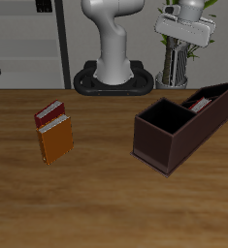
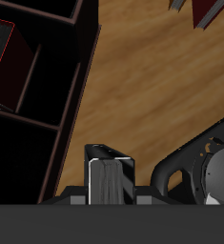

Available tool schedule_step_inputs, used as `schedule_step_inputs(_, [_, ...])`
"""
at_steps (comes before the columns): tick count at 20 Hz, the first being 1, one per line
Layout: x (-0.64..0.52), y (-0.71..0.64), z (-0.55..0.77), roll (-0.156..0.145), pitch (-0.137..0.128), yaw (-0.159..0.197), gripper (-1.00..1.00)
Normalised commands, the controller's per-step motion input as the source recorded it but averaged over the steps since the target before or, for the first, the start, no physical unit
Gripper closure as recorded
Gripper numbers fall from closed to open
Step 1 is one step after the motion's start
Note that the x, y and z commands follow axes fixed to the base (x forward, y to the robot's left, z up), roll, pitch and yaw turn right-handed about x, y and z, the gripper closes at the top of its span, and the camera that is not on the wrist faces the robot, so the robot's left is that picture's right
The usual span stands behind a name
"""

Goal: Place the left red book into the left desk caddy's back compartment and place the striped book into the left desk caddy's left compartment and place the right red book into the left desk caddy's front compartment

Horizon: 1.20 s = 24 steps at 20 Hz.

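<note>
The pincer (image 1: 188, 29) hangs high over the tabletop's (image 1: 106, 194) back edge, beside the far end of the left desk caddy (image 1: 156, 145). It is clamped on the striped book (image 2: 108, 177), a slim volume whose grey-and-black bands run lengthwise. In the wrist view the book hangs end-on between the two dark fingers, over bare wood just beside the caddy's outer wall.

The caddy is a long, open-topped box in dark maroon-brown with thin, flat walls. It sits at an angle to the tabletop's edges. Its large square section, the end nearer the front edge, is dark inside, and narrower slots run farther back. The left red book (image 1: 197, 102) lies slanted in one of those far slots; I cannot tell exactly which. The wrist view shows it as a dark slab with a thin red outline.

Well apart from the pincer and the caddy, towards the tabletop's opposite side, the right red book (image 1: 49, 114) shows a red cover and white page edges. It stands just behind a larger, plain orange-brown book (image 1: 56, 141). The tabletop is warm brown wood with visible grain.
</note>
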Motion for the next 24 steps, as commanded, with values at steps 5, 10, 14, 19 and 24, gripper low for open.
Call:
schedule_step_inputs(5, [-0.04,0.22,0.27,0.023,-0.035,-0.019,1.00])
schedule_step_inputs(10, [0.10,0.14,0.36,-0.007,-0.034,-0.098,1.00])
schedule_step_inputs(14, [0.10,0.14,0.25,-0.030,-0.007,-0.102,1.00])
schedule_step_inputs(19, [0.11,0.19,0.01,0.007,0.018,-0.055,1.00])
schedule_step_inputs(24, [0.10,0.15,-0.01,0.009,0.030,-0.051,1.00])
